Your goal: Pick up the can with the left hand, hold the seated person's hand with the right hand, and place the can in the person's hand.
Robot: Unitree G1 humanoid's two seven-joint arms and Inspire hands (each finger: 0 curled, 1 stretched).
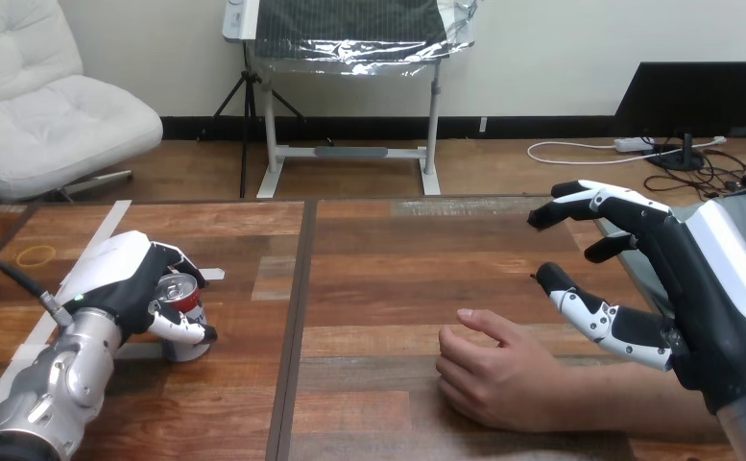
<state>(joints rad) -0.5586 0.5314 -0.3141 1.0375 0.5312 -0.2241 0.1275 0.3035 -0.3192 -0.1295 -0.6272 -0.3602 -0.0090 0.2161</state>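
Observation:
A red and silver can (182, 307) stands on the wooden table (378, 259) at the left, with my left hand (129, 279) curled round it, thumb across its front. The person's hand (493, 370) rests on the table at the lower middle-right, fingers loosely curled, its forearm running off to the right. My right hand (657, 279) hovers open above and to the right of that hand, over the person's forearm, fingers spread and pointing left, apart from it.
A yellow rubber band (36, 255) lies near the table's far left. Strips of white tape (109, 216) run along the left part of the table. A dark seam (297, 317) splits the tabletop down the middle.

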